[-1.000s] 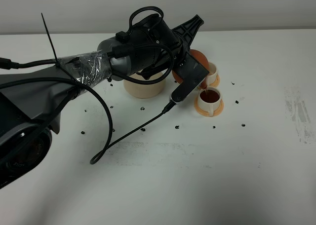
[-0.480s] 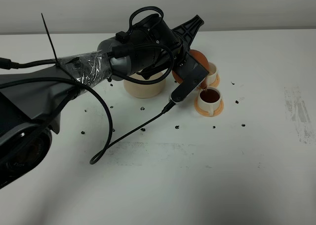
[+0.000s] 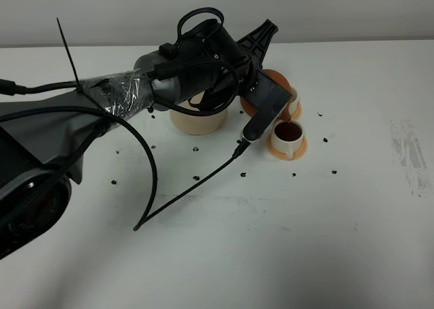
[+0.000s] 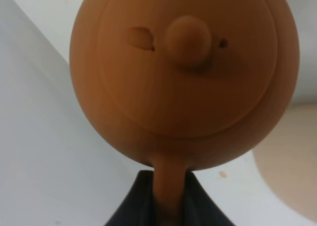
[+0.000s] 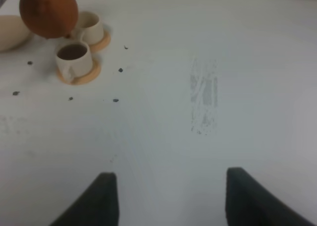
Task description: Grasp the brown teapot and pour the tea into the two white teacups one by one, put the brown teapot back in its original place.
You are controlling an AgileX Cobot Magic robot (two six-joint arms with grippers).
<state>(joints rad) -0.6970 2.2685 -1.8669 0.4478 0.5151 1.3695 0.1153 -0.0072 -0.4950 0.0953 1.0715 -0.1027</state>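
While tilted over the near teacup: pouring

Note, left to right: cream bowl; left gripper clamped on brown teapot above that seemingly full cup; right gripper, jaws spread wide, idle. Level off gently, then shift across to far teacup before tipping again.

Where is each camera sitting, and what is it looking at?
High camera: looks down on the white table; the left arm fills its left side.
Left wrist camera: on that arm, close on the round reddish-brown clay teapot; dark fingers pinch its handle.
Right wrist camera: farther off, looking across the table; its open fingers show.
High and right wrist share the teapot and tea-filled white cup.
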